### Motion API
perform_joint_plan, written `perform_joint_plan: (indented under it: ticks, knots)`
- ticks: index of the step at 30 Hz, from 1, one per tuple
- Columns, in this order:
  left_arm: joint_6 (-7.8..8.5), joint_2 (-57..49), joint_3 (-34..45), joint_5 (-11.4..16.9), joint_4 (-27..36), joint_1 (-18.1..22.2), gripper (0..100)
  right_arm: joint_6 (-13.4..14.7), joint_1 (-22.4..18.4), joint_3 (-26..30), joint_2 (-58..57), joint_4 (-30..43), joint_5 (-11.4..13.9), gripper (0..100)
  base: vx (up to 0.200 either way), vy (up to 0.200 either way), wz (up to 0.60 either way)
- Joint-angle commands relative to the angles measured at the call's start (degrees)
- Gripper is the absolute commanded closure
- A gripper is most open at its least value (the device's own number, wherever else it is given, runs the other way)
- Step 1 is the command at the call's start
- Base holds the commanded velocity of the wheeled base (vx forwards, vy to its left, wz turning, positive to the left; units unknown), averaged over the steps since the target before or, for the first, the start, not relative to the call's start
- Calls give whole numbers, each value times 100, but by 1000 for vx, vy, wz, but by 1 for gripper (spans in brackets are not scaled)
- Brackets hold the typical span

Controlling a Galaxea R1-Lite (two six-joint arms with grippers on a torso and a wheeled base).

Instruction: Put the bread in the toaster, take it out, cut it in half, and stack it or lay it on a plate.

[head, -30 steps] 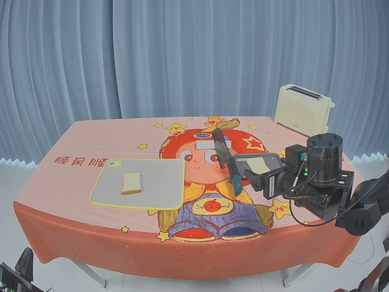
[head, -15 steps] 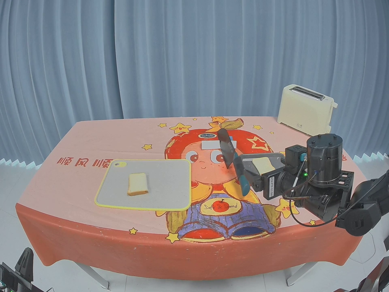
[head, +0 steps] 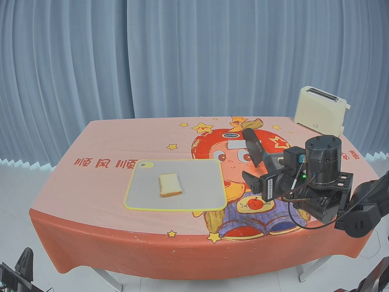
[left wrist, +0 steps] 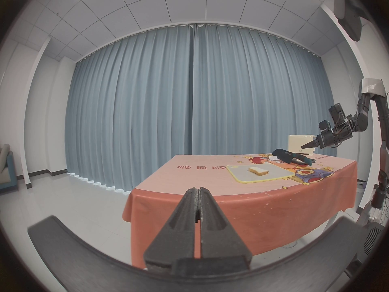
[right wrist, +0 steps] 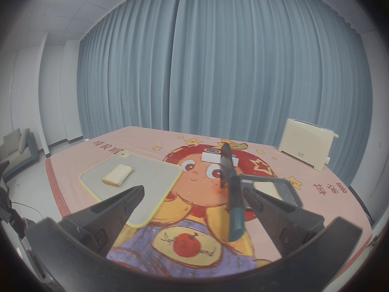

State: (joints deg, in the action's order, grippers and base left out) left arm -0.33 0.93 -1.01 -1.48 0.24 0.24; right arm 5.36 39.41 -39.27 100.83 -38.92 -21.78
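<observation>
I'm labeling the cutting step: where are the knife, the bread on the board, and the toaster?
Knife point(right wrist: 236, 211), right wrist view, teal handle.
Bread point(head: 170, 184), head view, top face.
Toaster point(head: 319, 114), head view, front wall.

Black right arm point(head: 364, 211), cylindrical wrist point(head: 323, 159), looping cable point(head: 300, 222), wedge-fingered hand point(right wrist: 191, 190)

The tablecloth point(head: 101, 142) looks matt cloth, the cutting board point(head: 194, 179) smooth plastic, the toaster point(head: 320, 112) glossy.

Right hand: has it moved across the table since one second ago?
Yes. The right hand has come leftward, nearer the grey yellow-rimmed cutting board.
</observation>
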Motion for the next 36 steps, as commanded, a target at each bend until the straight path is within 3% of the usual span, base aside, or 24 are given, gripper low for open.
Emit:
perform_joint_plan:
  ticks: [1,16,27,30,32,36]
  knots:
    - [-2,-93,92,-2,2,2,100,0,14,7,7,-1,-1,0,0,200,0]
    - [-2,-93,92,-2,2,2,100,17,190,68,-37,-10,8,0,0,200,0]
    - [-2,-93,92,-2,2,2,100,26,278,103,7,-1,8,0,0,0,0]
    - [-2,-93,92,-2,2,2,100,132,655,165,16,25,25,0,0,0,0]
    - [-2,-93,92,-2,2,2,100,369,972,165,86,78,16,0,0,0,0]
    - [-2,-93,92,-2,2,2,100,492,1086,33,490,69,52,0,0,0,0]
